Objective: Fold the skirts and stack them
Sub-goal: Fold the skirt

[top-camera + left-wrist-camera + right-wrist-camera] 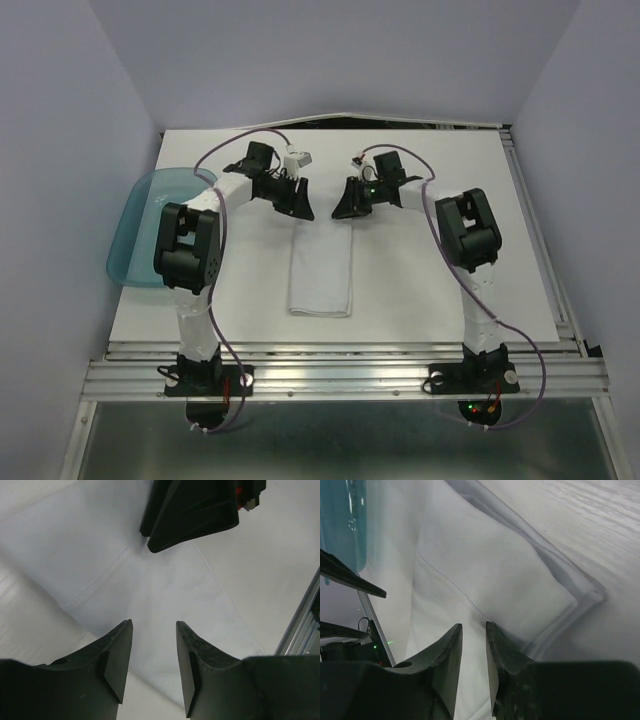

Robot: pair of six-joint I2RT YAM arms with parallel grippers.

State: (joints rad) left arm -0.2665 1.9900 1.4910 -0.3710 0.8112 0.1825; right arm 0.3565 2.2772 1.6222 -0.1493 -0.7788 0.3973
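One pale white skirt [321, 268] lies on the table as a long narrow folded strip, running from the grippers toward the near edge. My left gripper [300, 208] hangs over the strip's far left corner, and my right gripper [346, 208] over its far right corner. In the left wrist view the left gripper [154, 626] is open just above the skirt [165, 590], with nothing between the jaws. In the right wrist view the right gripper [474, 628] has a narrow gap, and the skirt's layered edge [495, 570] lies beyond the tips. No second skirt shows.
A translucent teal tray [138, 228] sits at the table's left edge beside the left arm and shows in the right wrist view [342, 520]. The right gripper's body [192, 510] sits close opposite the left. A metal rail [340, 352] borders the near edge.
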